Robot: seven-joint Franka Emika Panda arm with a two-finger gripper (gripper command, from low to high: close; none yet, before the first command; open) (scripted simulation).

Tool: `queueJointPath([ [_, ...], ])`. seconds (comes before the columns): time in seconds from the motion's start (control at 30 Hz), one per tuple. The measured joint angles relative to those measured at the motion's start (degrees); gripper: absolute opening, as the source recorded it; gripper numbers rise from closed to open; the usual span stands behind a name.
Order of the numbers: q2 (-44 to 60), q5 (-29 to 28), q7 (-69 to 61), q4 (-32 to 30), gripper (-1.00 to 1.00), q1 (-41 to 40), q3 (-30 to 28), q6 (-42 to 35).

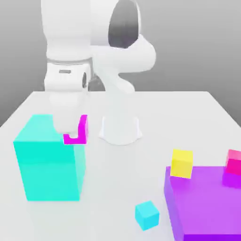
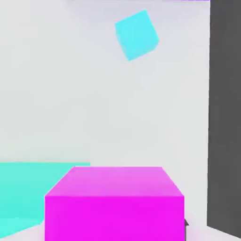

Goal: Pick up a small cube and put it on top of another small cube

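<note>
My gripper point(image 1: 70, 127) is closed on a small magenta cube point(image 1: 77, 132), which I hold just above the top of the big teal block point(image 1: 49, 164), at its edge on the exterior view's right. In the hand view this magenta cube point(image 2: 114, 202) sits very close to the camera, with the teal block point(image 2: 28, 193) beside it. The small cyan cube point(image 1: 147, 215) lies on the white table point(image 1: 188, 113), well apart from my gripper. The exterior view also shows a yellow cube point(image 1: 182, 163) and a pink cube point(image 1: 233, 162) on a purple block point(image 1: 207, 207).
</note>
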Motion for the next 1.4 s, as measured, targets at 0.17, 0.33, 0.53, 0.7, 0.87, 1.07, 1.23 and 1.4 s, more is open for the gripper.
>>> queueJointPath([
  [0.17, -6.3, -4.7, -12.0, -2.3, -1.00, -3.6, -5.3, -3.4],
  [0.33, -13.0, -9.8, -23.6, -4.6, -1.00, -7.4, -10.2, -7.0],
  [0.53, -17.4, -15.5, -33.9, -8.2, -1.00, -10.9, -15.9, -7.1],
  [0.7, -13.1, -17.5, -34.3, -12.0, 1.00, -10.7, -19.4, 1.1],
  [0.87, -12.7, -17.6, -34.4, -12.3, 1.00, -10.6, -19.7, 1.8],
  [1.07, -18.9, -15.0, -34.0, -7.1, 1.00, -11.4, -15.5, -9.5],
  [1.23, -13.7, -12.4, -23.7, -4.0, 1.00, -10.7, -12.3, -7.9],
  [1.4, -4.0, -8.7, -12.4, -1.7, 1.00, -6.5, -7.9, -1.0],
])
